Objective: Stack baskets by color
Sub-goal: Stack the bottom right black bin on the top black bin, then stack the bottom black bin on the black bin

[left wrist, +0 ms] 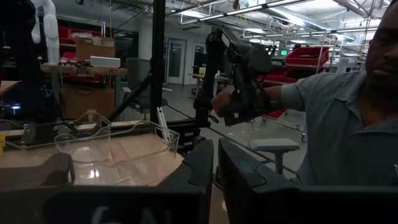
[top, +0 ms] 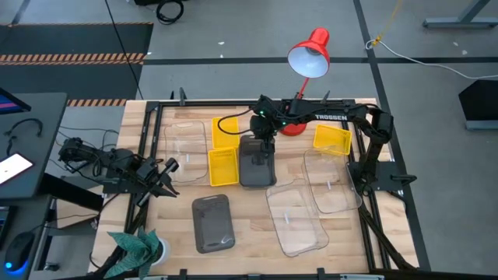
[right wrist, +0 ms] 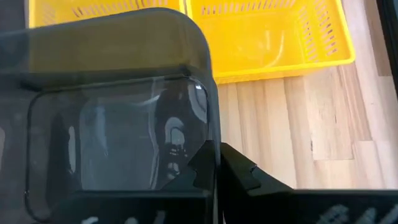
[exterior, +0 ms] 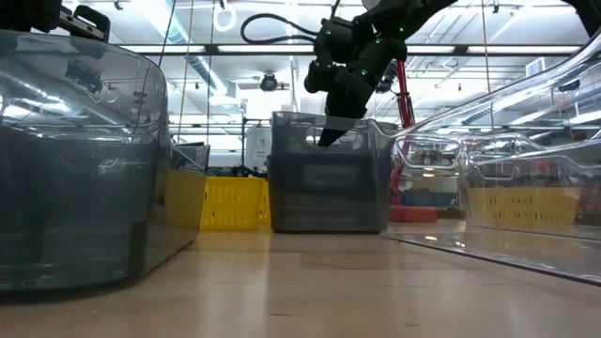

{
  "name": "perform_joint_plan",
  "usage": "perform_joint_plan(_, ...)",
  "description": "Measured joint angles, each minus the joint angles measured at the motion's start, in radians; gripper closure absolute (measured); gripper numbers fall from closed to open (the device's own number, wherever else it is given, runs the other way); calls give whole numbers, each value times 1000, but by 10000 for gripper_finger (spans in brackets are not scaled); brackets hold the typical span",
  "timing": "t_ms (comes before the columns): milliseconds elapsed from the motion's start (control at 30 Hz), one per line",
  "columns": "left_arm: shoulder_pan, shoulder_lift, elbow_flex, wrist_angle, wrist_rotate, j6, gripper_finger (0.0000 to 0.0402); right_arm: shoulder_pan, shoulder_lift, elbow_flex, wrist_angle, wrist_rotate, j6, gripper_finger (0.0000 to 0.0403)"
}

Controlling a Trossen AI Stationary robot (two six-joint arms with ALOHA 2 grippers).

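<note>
A dark-grey basket [top: 257, 165] sits in the middle of the table, its bottom on the wood [exterior: 329, 188]. My right gripper [top: 263, 143] is shut on the basket's far end. Two yellow baskets [top: 223, 167] [top: 223, 132] lie just to its left, and a third yellow basket [top: 332, 140] lies at the far right. A second dark-grey basket [top: 212, 223] lies near the front. Clear baskets lie at the far left [top: 187, 146], front right [top: 296, 219] and right [top: 331, 185]. At the table's left edge my left gripper [top: 169, 170] waits, shut on nothing. My right gripper holds the dark-grey basket by its far short wall [right wrist: 213, 134], near the middle. One finger [right wrist: 200, 169] is inside the basket and the other finger [right wrist: 241, 169] outside. The fingers slant down from the far right. The basket stands level with its bottom on the table.
A red desk lamp [top: 309, 56] stands at the far edge, beside my right arm. A green crumpled thing [top: 138, 247] sits at the front left corner. Beyond the table, a person [left wrist: 348, 118] shows in the left wrist view. Bare wood lies between the two yellow baskets and the front grey one.
</note>
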Motion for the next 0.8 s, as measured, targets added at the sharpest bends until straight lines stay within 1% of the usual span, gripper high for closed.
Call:
perform_joint_plan(100, 0, 0, 0, 0, 0, 0, 366, 0, 0, 0, -2, -4, 12, 361)
perform_joint_plan(267, 0, 0, 0, 0, 0, 0, 370, 3, 1, 30, -9, 4, 49, 296)
perform_joint_plan(433, 0, 0, 0, 0, 0, 0, 373, 7, 1, 60, -35, 50, 84, 246)
perform_joint_plan(567, 0, 0, 0, 0, 0, 0, 367, 54, 1, 88, 3, 37, 127, 231)
perform_joint_plan(700, 0, 0, 0, 0, 0, 0, 363, 133, 1, 76, 175, 41, 146, 231)
perform_joint_plan(800, 0, 0, 0, 0, 0, 0, 365, 184, 1, 53, 299, 75, 145, 233)
